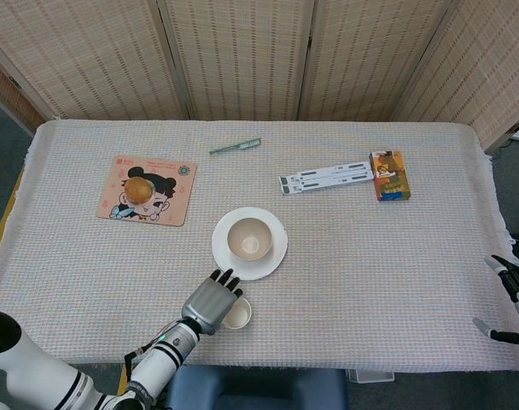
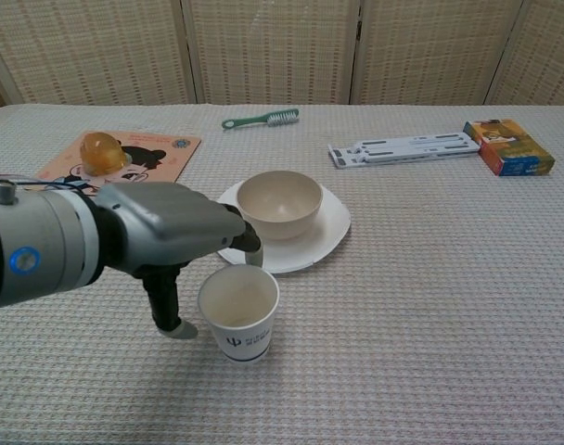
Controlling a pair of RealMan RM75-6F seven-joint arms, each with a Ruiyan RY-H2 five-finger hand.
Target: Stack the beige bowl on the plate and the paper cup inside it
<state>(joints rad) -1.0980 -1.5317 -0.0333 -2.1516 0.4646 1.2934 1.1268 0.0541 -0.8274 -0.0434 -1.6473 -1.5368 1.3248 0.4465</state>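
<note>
The beige bowl (image 1: 248, 238) (image 2: 279, 202) sits upright on the white plate (image 1: 272, 260) (image 2: 330, 230) at the table's middle. A white paper cup (image 1: 239, 315) (image 2: 238, 313) stands upright just in front of the plate, near the front edge. My left hand (image 1: 211, 301) (image 2: 161, 239) hovers over the cup's left side. Its fingers reach behind the rim and the thumb hangs down to the left, apart from the cup wall. It grips nothing. My right hand (image 1: 514, 295) hovers at the far right edge with fingers spread, seen only in the head view.
A cartoon mat (image 1: 157, 205) (image 2: 161, 153) with an orange fruit (image 1: 139, 188) (image 2: 103, 150) lies at the back left. Behind the plate lie a green toothbrush (image 1: 235, 146) (image 2: 261, 119), a white folding stand (image 1: 325, 178) (image 2: 403, 146) and a colourful box (image 1: 389, 175) (image 2: 507, 146).
</note>
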